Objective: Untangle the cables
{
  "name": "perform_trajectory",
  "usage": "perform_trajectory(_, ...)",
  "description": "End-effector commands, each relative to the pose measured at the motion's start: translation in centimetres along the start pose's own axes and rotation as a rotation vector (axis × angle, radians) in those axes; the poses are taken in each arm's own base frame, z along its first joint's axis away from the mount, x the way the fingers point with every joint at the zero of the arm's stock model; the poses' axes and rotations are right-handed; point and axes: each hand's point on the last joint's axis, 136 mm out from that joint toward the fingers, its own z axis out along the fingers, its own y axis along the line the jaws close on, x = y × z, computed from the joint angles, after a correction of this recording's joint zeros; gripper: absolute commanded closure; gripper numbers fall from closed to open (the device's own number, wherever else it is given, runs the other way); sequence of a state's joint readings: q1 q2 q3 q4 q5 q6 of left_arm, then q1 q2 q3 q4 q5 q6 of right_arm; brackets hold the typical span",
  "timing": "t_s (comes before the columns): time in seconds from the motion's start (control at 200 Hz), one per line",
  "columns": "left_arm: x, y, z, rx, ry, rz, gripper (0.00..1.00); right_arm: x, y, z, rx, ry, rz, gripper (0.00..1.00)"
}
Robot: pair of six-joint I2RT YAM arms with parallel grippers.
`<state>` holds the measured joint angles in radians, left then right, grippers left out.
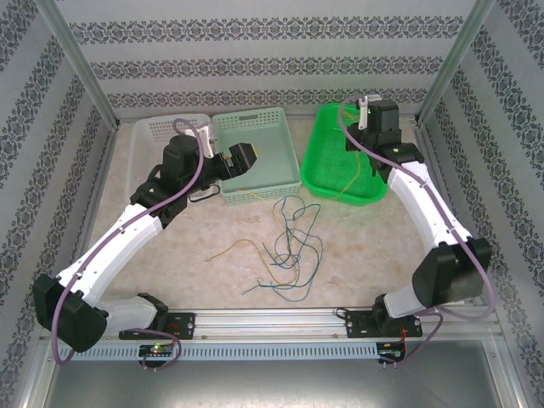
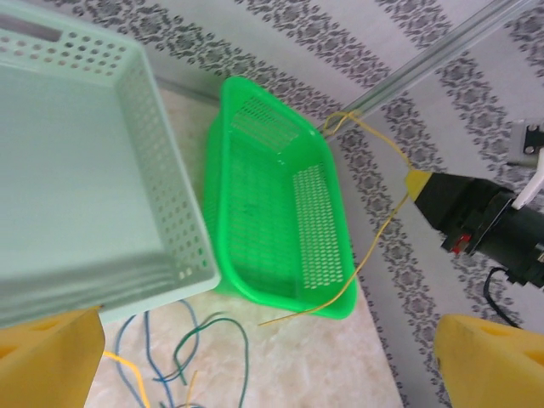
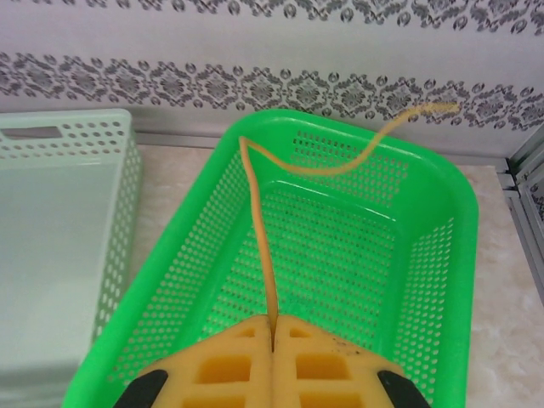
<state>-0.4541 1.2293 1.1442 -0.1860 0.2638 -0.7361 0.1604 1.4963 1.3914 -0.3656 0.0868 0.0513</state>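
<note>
1. The right gripper (image 3: 274,325) hangs over the green basket (image 3: 463,221). Its yellow fingers are pressed together on a yellow cable (image 3: 257,221), with no gap showing between them.
2. From the fingers, that cable runs up over the green basket toward its far-left rim. It then bends across to the right, and its free end curls up against the wall behind the basket.
3. The left gripper (image 1: 246,158) is left of the green basket, over the pale mint basket (image 1: 255,189) that stands just beside it. Its fingers are spread wide with nothing between them.
4. The other cables (image 1: 289,246), blue, dark green and yellow, lie in a loose tangle on the table (image 1: 212,229), near the green basket's near-left corner.
5. A white basket (image 1: 153,129) sits further left of the green basket, beyond the mint one.
</note>
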Motion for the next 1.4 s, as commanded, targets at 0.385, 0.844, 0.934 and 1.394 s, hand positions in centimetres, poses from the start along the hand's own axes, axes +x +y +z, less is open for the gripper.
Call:
perform_trajectory(0.385, 0.3, 2.6, -0.2, -0.065, 0.009, -0.007, 0.00, -11.6, 0.4, -4.9, -0.113, -0.234, 0.053, 1.00)
perform_trajectory(0.844, 1.3, 4.6, -0.6, -0.112, 0.032, -0.033, 0.01, 6.8, -0.8, 10.6, -0.055, 0.299, 0.098, 1.00)
perform_trajectory(0.934, 1.6, 5.0, -0.8, -0.120, 0.039, -0.039, 0.00, 8.8, -0.7, 11.8, -0.057, 0.398, 0.098, 1.00)
perform_trajectory(1.394, 2.8, 6.9, -1.4, -0.171, 0.047, -0.048, 0.00, 3.0, -0.1, 5.8, -0.029, 0.261, 0.076, 0.16)
